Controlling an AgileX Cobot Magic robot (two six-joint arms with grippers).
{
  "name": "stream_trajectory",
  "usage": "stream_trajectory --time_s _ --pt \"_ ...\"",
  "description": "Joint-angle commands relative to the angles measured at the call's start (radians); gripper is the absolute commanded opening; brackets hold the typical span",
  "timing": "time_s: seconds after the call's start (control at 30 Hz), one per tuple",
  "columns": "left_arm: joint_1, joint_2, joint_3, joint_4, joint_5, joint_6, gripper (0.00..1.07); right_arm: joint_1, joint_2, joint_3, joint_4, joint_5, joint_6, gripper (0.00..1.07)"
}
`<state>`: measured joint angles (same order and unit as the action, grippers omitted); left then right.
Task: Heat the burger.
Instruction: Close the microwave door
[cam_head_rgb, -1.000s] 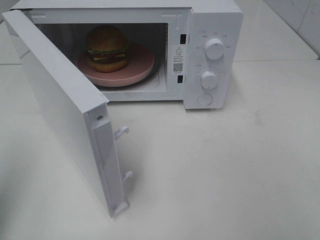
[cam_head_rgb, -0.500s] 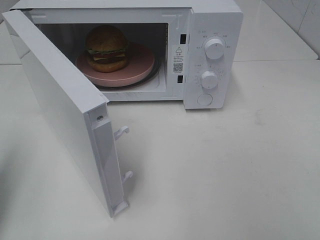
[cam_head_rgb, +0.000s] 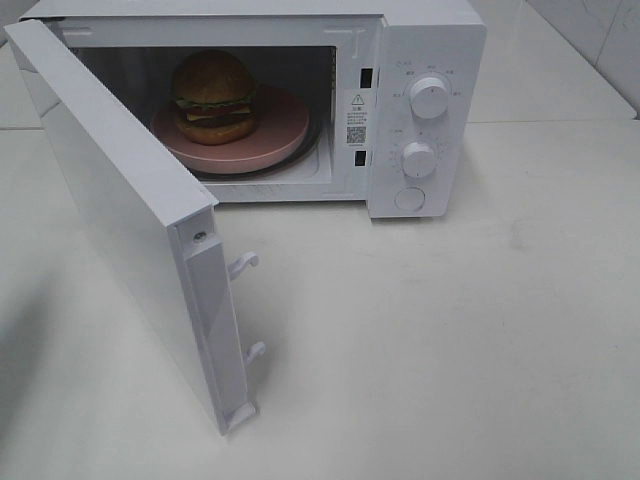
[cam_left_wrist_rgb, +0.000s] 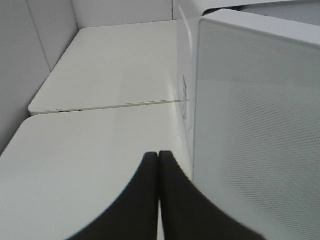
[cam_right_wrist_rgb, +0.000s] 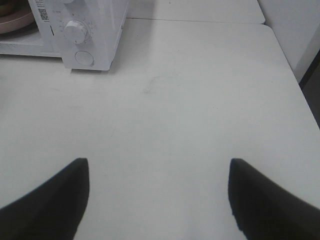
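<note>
Burger (cam_head_rgb: 213, 97) unchanged on pink plate (cam_head_rgb: 285, 135) inside microwave (cam_head_rgb: 445, 45), door (cam_head_rgb: 120, 210) open as before; shadow darker at table (cam_head_rgb: 450, 350) left edge. Left gripper (cam_left_wrist_rgb: 158, 155) closed tight beside door; right gripper (cam_right_wrist_rgb: 158, 164) spread wide, empty.

White tabletop (cam_head_rgb: 450, 330), pale tiled wall (cam_head_rgb: 600, 40) behind, soft even light

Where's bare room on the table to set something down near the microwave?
The table is bare right of the open door, in front of the knobs. Crowded: the cavity, filled by the pink plate and burger.
</note>
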<state>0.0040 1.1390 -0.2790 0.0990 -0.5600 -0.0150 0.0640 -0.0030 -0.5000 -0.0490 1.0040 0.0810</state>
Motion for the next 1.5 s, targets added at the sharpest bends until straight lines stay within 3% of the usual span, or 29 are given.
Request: stream_trajectory --time_s 0.03,0.07,0.2,0.47,0.77,0.93,1.33,1.43,1.5 --pt "-0.006 0.06 0.001 0.113 -0.097 -0.084 0.0 -0.006 -0.031 0.002 0.0 -0.007 0.005 0.75" --pt "-0.008 0.096 -0.001 0.147 -0.133 -0.116 0.0 -0.006 -0.031 0.002 0.0 -0.007 0.005 0.75" --pt "-0.046 0.146 -0.017 0.157 -0.142 -0.13 0.0 -0.006 -0.031 0.002 0.0 -0.007 0.005 0.75" --pt "-0.2 0.3 -0.046 0.081 -0.244 -0.047 0.0 -0.006 -0.031 0.002 0.0 -0.007 0.005 0.75" --pt "-0.284 0.378 -0.088 0.042 -0.246 -0.043 0.0 -0.006 -0.031 0.002 -0.001 -0.007 0.007 0.75" --pt "-0.349 0.431 -0.148 -0.032 -0.246 -0.035 0.0 -0.006 -0.031 0.002 -0.001 -0.007 0.007 0.75" --pt "-0.446 0.519 -0.25 -0.051 -0.237 -0.034 0.0 -0.006 -0.031 0.002 -0.001 -0.007 0.007 0.75" --pt "-0.477 0.55 -0.293 -0.083 -0.236 -0.016 0.0 -0.006 -0.031 0.002 -0.001 -0.007 0.007 0.75" --pt "-0.519 0.588 -0.358 -0.153 -0.205 0.025 0.0 -0.006 -0.031 0.002 -0.001 -0.007 0.007 0.75"
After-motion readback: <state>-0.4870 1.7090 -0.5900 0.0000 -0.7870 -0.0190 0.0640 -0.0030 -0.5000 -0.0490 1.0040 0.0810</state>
